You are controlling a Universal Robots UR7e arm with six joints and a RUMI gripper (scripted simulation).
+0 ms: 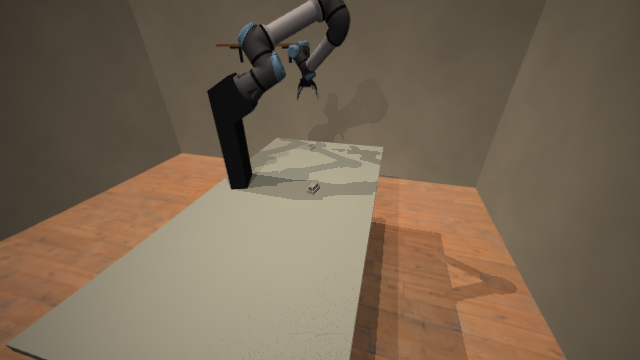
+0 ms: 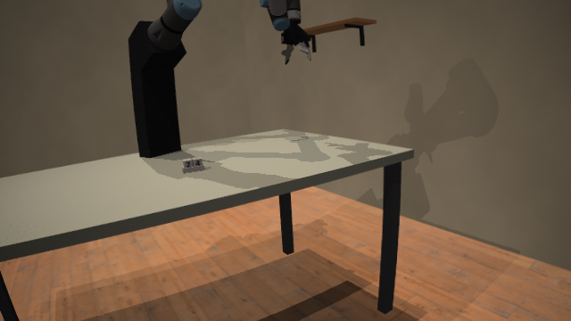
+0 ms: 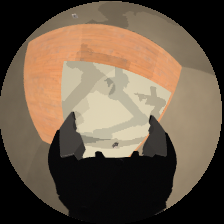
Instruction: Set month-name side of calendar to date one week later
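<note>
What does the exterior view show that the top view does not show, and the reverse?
Only the exterior view shows the calendar's digit faces, which seem to read 2 and 4, and the table legs. Only the top view shows the whole length of the table and the arm's upper links. Both show the black pedestal, the wall shelf and the gripper, high above the table with jaws wide open and empty.

Dull brown walls (image 2: pixel 446 53), a plank floor (image 2: pixel 446 276), a pale table (image 2: pixel 111 196) on black legs, a small wall shelf (image 2: pixel 339 24).
</note>
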